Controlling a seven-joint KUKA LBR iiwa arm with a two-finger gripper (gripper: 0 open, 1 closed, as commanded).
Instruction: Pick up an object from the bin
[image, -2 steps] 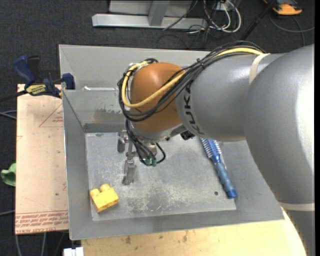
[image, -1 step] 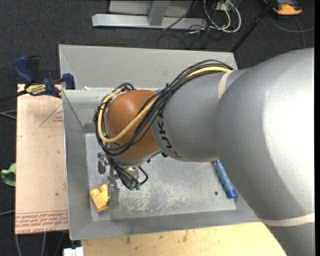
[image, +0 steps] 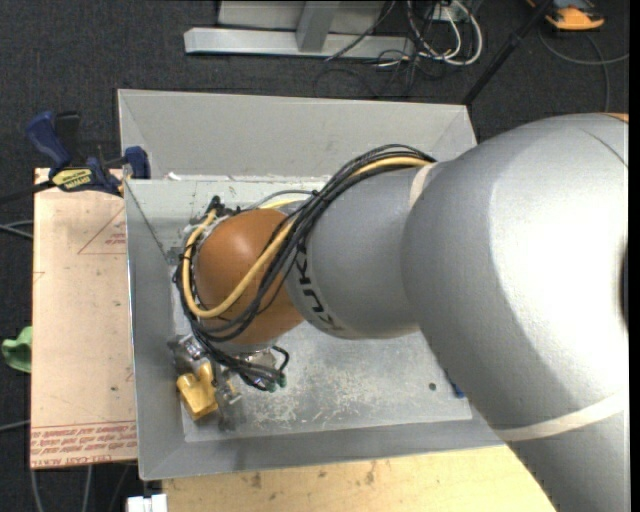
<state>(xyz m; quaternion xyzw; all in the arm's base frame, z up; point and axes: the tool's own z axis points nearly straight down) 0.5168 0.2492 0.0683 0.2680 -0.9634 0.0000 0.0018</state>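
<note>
Gripper: low in the bin's near-left corner, under the arm's orange wrist cover and its looped black and yellow cables. Whether it is spread or pressed together cannot be told; the wrist hides most of it.

Yellow blocky object: directly at the gripper's tip, apparently touching it, resting on the floor near the left wall.

Grey metal bin: scuffed floor bare to the right of the gripper.

Small blue item: far right, mostly hidden by the arm.
</note>
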